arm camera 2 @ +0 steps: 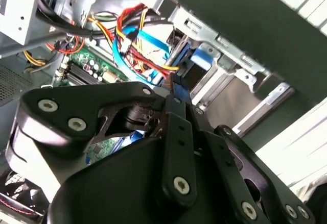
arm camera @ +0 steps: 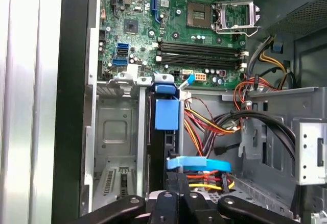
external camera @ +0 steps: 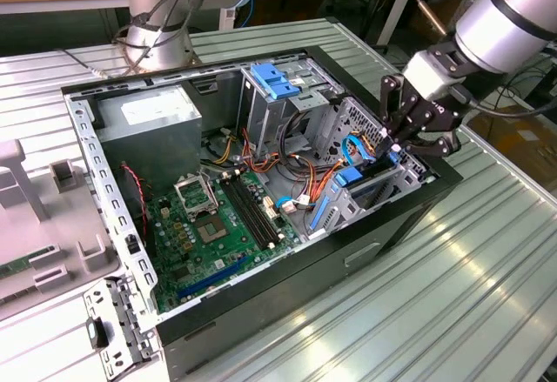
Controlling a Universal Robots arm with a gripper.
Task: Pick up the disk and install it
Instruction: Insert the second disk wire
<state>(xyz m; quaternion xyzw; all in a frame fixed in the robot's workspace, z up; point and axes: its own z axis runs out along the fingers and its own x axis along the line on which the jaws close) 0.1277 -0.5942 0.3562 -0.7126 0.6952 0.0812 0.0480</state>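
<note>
**A:** What lies around the jaws, biggest first?

**B:** The ribbed metal table [external camera: 461,304] spreads out under everything. On it lies the open computer case [external camera: 287,299], and the gripper [external camera: 398,145] hangs over the case's front end. Well away from the jaws, at the far end of the case, sits the grey power supply [external camera: 148,138]. The green motherboard [external camera: 204,234] fills the floor between that box and the jaws.

**A:** And close in?

**B:** The silver drive cage [external camera: 344,212] stands directly below the jaws. In the first wrist view its bare metal bay [arm camera: 120,132] lies just beside the fingertips.

**A:** Where is the disk?

**B:** The disk [external camera: 379,180] stands on edge in the cage slot, right under the jaws. In the first wrist view it is a dark slab [arm camera: 157,152] running straight ahead from the gripper [arm camera: 176,183]. Its blue rail tab [arm camera: 167,113] sits further along it, beyond the tips.

**A:** How do the jaws stand?

**B:** They are narrow, drawn together with no gap showing. In the second wrist view the gripper [arm camera 2: 174,83] comes to one point at the slot. I cannot tell whether the tips pinch the disk or only meet above it.

**A:** Any writing?

**B:** There is a white label [external camera: 148,108] on the power supply, far from the jaws; its print is too small to read. The disk shows no label face. Red, yellow and black cables [arm camera: 214,127] bunch just beside the jaws.
</note>
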